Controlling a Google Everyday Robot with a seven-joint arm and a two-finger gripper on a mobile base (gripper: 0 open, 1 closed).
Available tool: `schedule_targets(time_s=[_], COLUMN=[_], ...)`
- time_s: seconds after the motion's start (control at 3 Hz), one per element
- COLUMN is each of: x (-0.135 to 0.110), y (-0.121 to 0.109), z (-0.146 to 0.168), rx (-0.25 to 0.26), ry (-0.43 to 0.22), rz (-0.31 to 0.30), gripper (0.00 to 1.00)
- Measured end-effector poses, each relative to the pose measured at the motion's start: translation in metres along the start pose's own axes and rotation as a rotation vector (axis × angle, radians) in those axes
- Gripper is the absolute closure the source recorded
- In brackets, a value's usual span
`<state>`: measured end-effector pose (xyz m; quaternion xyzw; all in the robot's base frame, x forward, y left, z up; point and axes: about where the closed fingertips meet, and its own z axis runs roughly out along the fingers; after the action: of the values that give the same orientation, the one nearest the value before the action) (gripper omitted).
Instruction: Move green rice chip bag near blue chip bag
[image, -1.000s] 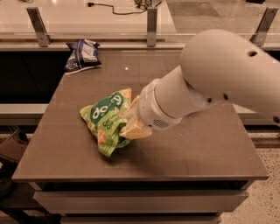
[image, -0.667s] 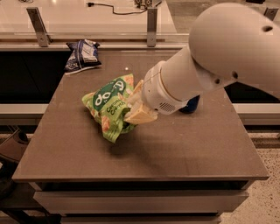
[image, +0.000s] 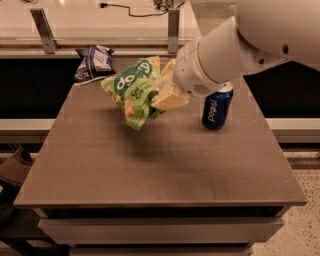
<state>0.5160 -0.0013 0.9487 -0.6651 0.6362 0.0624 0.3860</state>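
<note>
- Far left, the blue chip bag (image: 94, 62) lies at the back left corner of the table (image: 150, 170), right by the edge. That's the target, and nothing lies between it and the load.
- Next along, the green rice chip bag (image: 132, 87) is up in the air, crumpled and tilted, logo facing up. Its shadow falls on the table below it, so it hangs clear of the surface. The blue bag is near, at about ten o'clock from it.
- Then the gripper (image: 165, 92), at three o'clock of the green bag: the pale fingers (image: 171, 99) are clamped on the bag's right side, pinching the foil.
- Judging the carry: it looks well advanced, with a short run toward ten o'clock left. The hold is on one edge, so the loose end may swing; a slow, level move suits it. The bag should come down just beside the blue one, not on top, and well inside the table edge so neither gets nudged off.
- Far right, a Pepsi can (image: 216, 110) stands upright at four o'clock of the gripper, tucked under the arm. The route leads away from it.
</note>
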Motion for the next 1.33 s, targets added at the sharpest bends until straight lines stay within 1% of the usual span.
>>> schedule_targets(time_s=[0.33, 0.67, 1.0, 1.33], x=[0.016, 0.02, 0.02, 0.009], y=[-0.045, -0.093, -0.093, -0.116], z=[-0.017, -0.042, -0.042, -0.029], rx=[0.115, 0.21, 0.21, 0.22], ry=[-0.023, -0.019, -0.02, -0.045], rz=[0.04, 0.057, 0.057, 0.0], gripper=[1.0, 1.0, 1.0, 1.0])
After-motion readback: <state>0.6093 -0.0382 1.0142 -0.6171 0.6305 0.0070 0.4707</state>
